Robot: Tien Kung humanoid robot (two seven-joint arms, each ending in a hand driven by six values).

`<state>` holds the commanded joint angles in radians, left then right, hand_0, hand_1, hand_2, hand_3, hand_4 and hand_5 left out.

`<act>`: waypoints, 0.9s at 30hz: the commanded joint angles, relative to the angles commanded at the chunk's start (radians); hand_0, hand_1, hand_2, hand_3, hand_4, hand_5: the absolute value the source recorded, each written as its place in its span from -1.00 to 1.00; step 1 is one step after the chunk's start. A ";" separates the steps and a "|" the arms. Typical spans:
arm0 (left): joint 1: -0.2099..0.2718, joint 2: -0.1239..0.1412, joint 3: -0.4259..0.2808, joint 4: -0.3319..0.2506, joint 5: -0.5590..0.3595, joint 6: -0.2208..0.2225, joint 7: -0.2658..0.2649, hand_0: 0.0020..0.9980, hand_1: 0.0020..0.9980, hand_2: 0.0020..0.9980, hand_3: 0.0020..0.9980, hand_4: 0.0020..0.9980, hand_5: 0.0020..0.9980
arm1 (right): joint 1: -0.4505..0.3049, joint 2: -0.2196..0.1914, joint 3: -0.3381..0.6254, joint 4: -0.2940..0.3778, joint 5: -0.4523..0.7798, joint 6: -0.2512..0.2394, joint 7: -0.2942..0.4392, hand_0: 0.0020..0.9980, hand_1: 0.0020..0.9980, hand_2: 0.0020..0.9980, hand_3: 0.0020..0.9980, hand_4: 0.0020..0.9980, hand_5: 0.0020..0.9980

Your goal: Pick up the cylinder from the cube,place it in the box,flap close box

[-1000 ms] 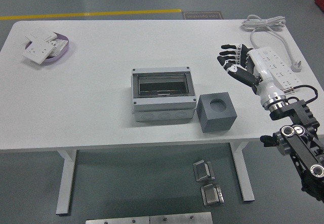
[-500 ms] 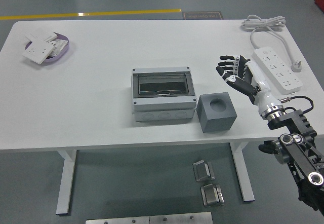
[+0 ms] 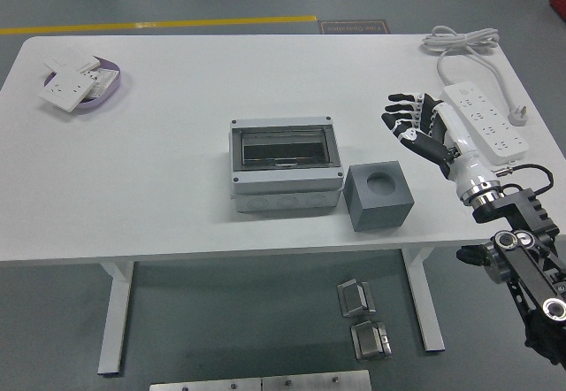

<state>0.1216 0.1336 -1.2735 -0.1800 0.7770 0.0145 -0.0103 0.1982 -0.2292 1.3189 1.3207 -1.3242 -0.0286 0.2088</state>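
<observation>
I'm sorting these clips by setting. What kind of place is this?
Most likely a robotics lab or workshop floor. A plain white table stands on grey concrete with a yellow floor line, and it carries test props: a grey electrical box, a grey cube and a power strip.

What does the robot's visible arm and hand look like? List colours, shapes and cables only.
Only the right arm shows. Its lower part is black, angular metal with round silver joint fittings. The forearm is a smooth white shell ending in a silver ring, with a thin black cable looping beside it. The right hand has five black fingers with white patches near the knuckles.
</observation>
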 joint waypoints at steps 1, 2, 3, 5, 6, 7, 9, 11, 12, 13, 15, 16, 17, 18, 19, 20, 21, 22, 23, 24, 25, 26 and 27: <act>-0.002 0.001 0.001 0.000 0.000 0.000 -0.001 0.24 0.29 0.28 0.32 0.40 -0.59 | 0.001 0.000 0.000 -0.001 0.001 0.000 0.001 0.23 0.27 0.26 0.33 0.69 -0.31; -0.003 0.002 0.001 0.000 0.001 0.000 -0.001 0.24 0.29 0.28 0.32 0.40 -0.59 | 0.002 0.000 0.000 -0.002 0.001 -0.001 0.001 0.23 0.27 0.26 0.33 0.69 -0.31; -0.005 0.003 0.000 0.000 0.003 0.000 -0.001 0.24 0.29 0.28 0.32 0.40 -0.59 | 0.002 0.001 0.001 -0.003 0.001 0.000 0.002 0.23 0.27 0.26 0.33 0.69 -0.31; -0.007 0.005 -0.004 0.000 0.006 -0.001 -0.002 0.24 0.29 0.28 0.32 0.40 -0.59 | 0.003 0.001 0.003 -0.005 0.004 0.001 0.003 0.23 0.27 0.26 0.33 0.67 -0.33; -0.008 0.006 -0.005 0.000 0.008 -0.001 -0.003 0.24 0.29 0.28 0.32 0.40 -0.59 | 0.004 0.002 0.003 -0.006 0.005 0.001 0.004 0.23 0.27 0.26 0.33 0.67 -0.33; -0.008 0.006 -0.006 0.000 0.009 -0.001 -0.003 0.24 0.29 0.28 0.32 0.40 -0.59 | 0.005 0.002 0.004 -0.006 0.006 0.001 0.004 0.23 0.27 0.26 0.33 0.67 -0.33; -0.010 0.006 -0.010 0.000 0.014 -0.001 -0.003 0.24 0.29 0.28 0.32 0.40 -0.59 | 0.007 0.004 0.005 -0.007 0.007 0.002 0.004 0.23 0.27 0.26 0.33 0.67 -0.33; -0.011 0.006 -0.012 0.000 0.018 -0.002 -0.004 0.24 0.29 0.28 0.32 0.40 -0.59 | 0.008 0.004 0.006 -0.007 0.008 0.003 0.004 0.21 0.26 0.24 0.30 0.67 -0.33; -0.012 0.006 -0.013 0.000 0.020 -0.002 -0.004 0.24 0.29 0.28 0.32 0.40 -0.59 | 0.008 0.005 0.006 -0.007 0.008 0.003 0.004 0.21 0.26 0.24 0.30 0.67 -0.33; -0.012 0.006 -0.014 0.000 0.021 -0.002 -0.004 0.24 0.29 0.28 0.32 0.40 -0.59 | 0.007 0.005 0.006 -0.007 0.009 0.003 0.004 0.21 0.26 0.24 0.30 0.67 -0.33; -0.013 0.006 -0.015 0.000 0.023 -0.002 -0.004 0.24 0.29 0.28 0.32 0.40 -0.59 | 0.007 0.006 0.006 -0.008 0.009 0.003 0.004 0.21 0.26 0.24 0.30 0.67 -0.33; -0.013 0.006 -0.015 0.000 0.024 -0.002 -0.004 0.24 0.29 0.28 0.32 0.40 -0.59 | 0.007 0.006 0.007 -0.008 0.010 0.002 0.005 0.21 0.26 0.24 0.30 0.67 -0.33; -0.013 0.007 -0.014 0.000 0.025 -0.002 -0.003 0.24 0.29 0.28 0.32 0.40 -0.59 | 0.006 0.006 0.007 -0.009 0.011 0.002 0.005 0.21 0.26 0.24 0.29 0.67 -0.33; -0.013 0.007 -0.014 0.000 0.025 -0.002 -0.003 0.24 0.29 0.28 0.32 0.40 -0.59 | 0.006 0.006 0.006 -0.009 0.012 0.001 0.006 0.21 0.26 0.24 0.29 0.67 -0.33; -0.014 0.007 -0.014 0.000 0.025 -0.002 -0.003 0.24 0.29 0.28 0.32 0.40 -0.59 | 0.007 0.006 0.004 -0.011 0.013 0.000 0.007 0.21 0.26 0.24 0.29 0.67 -0.33; -0.014 0.008 -0.014 0.000 0.026 -0.002 -0.003 0.24 0.29 0.28 0.32 0.40 -0.59 | 0.007 0.006 0.003 -0.012 0.014 -0.001 0.008 0.21 0.26 0.24 0.29 0.67 -0.33; -0.015 0.008 -0.013 0.000 0.027 -0.002 -0.003 0.24 0.29 0.28 0.32 0.40 -0.59 | 0.007 0.006 0.002 -0.013 0.014 -0.002 0.008 0.21 0.26 0.24 0.29 0.67 -0.33; -0.015 0.008 -0.013 0.000 0.027 -0.002 -0.003 0.24 0.29 0.28 0.32 0.40 -0.59 | 0.007 0.006 0.001 -0.014 0.014 -0.002 0.008 0.21 0.26 0.24 0.29 0.67 -0.33; -0.016 0.008 -0.012 0.000 0.028 -0.002 -0.003 0.24 0.29 0.28 0.32 0.40 -0.59 | 0.007 0.006 0.001 -0.015 0.014 -0.002 0.008 0.20 0.25 0.23 0.29 0.67 -0.33; -0.016 0.008 -0.011 0.000 0.028 -0.002 -0.003 0.24 0.29 0.28 0.32 0.40 -0.59 | 0.007 0.007 0.000 -0.015 0.014 -0.002 0.008 0.20 0.25 0.23 0.29 0.67 -0.33; -0.016 0.008 -0.011 0.000 0.029 -0.002 -0.003 0.24 0.29 0.28 0.32 0.40 -0.59 | 0.007 0.007 0.000 -0.016 0.014 -0.003 0.008 0.20 0.25 0.23 0.29 0.67 -0.33; -0.016 0.008 -0.011 0.000 0.029 -0.002 -0.003 0.24 0.29 0.28 0.32 0.40 -0.59 | 0.007 0.007 0.000 -0.016 0.014 -0.002 0.008 0.20 0.25 0.23 0.29 0.67 -0.33; -0.016 0.008 -0.011 0.000 0.030 -0.002 -0.003 0.24 0.29 0.28 0.32 0.40 -0.59 | 0.007 0.007 0.000 -0.017 0.014 -0.002 0.008 0.20 0.25 0.23 0.29 0.67 -0.33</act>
<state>0.1055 0.1413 -1.2844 -0.1800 0.8068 0.0127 -0.0130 0.2054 -0.2226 1.3189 1.3039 -1.3102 -0.0309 0.2170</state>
